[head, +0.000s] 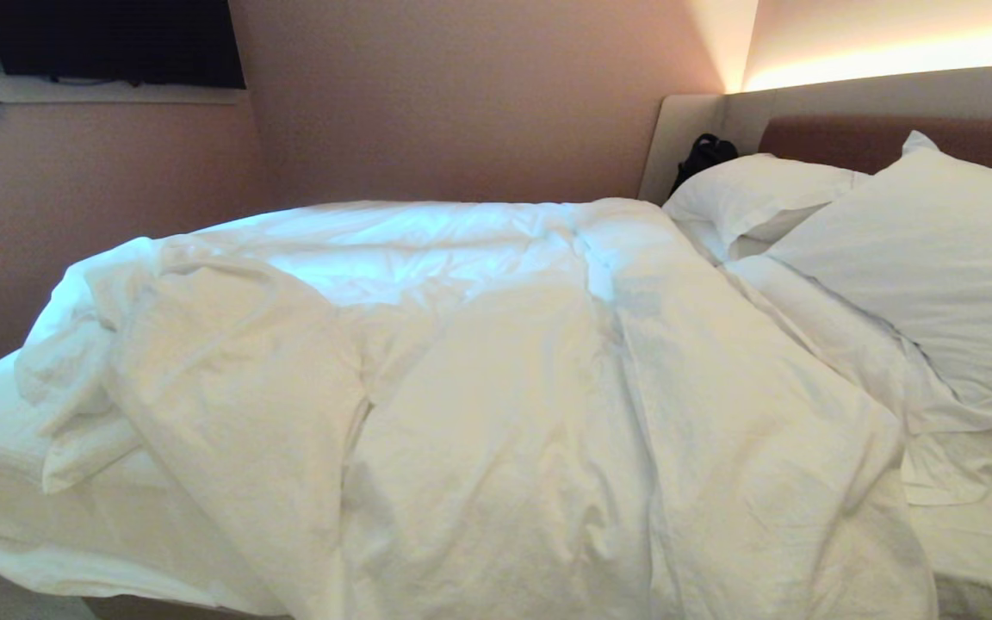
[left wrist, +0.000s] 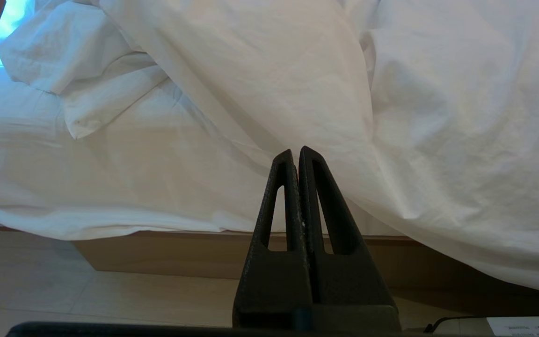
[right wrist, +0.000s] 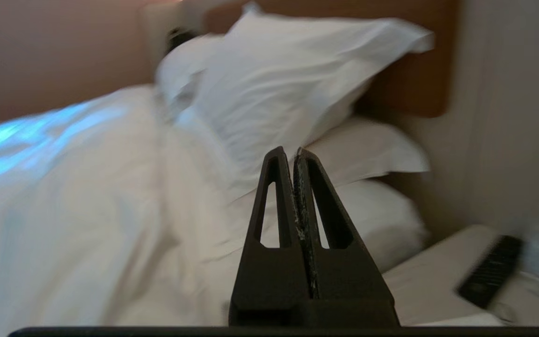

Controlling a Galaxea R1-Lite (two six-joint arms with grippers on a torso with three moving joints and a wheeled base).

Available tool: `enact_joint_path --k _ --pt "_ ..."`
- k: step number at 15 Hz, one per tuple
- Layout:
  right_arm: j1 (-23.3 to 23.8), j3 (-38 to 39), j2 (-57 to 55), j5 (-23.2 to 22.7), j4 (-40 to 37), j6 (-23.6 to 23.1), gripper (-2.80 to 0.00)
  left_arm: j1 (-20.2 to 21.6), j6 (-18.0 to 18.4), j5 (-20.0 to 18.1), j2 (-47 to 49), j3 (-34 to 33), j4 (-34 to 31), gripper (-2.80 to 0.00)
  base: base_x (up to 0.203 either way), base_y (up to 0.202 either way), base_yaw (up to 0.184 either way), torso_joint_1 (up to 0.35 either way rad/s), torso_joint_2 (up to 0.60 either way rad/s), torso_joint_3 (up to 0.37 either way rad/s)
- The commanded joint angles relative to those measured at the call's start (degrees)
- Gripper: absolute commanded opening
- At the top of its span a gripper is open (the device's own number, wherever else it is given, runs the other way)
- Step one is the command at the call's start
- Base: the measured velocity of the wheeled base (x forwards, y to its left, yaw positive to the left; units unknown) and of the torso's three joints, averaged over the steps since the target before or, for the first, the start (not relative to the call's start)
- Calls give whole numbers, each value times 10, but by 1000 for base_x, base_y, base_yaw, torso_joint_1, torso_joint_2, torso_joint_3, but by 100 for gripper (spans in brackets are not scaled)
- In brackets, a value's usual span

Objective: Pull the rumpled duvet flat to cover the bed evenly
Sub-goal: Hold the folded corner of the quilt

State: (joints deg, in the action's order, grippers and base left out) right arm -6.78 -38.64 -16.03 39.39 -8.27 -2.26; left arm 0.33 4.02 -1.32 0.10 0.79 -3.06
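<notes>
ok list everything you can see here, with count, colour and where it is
duvet: one, white, rumpled across the bed, bunched at the foot end and hanging over the near side
bed: one, tan wooden base, brown headboard in a beige panel
pillows: at least three, white, stacked at the headboard
bag-like thing: one, black, behind the far pillow, too small to identify
bedside table: one, pale, beside the pillows
remote-like thing: one, black, on the bedside table
floor: pale wood look
left gripper: one, black, shut, low by the bed's side
right gripper: one, black, shut, pointing toward the pillows
</notes>
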Motion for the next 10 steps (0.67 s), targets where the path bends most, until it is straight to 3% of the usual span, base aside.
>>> enact_joint_path --k 1,4,6,10 --pt "20 0 -3 19 13 -9 -280 0 0 0 0 0 0 -280 0 0 0 0 0 0" --pt "92 12 2 12 16 -23 -280 0 0 0 1 0 0 -280 0 0 0 0 0 0" --pt "87 16 12 -1 26 -24 -280 0 0 0 1 0 0 -280 0 0 0 0 0 0" --pt "77 30 32 -77 22 -22 -280 0 0 0 0 0 0 -280 0 0 0 0 0 0"
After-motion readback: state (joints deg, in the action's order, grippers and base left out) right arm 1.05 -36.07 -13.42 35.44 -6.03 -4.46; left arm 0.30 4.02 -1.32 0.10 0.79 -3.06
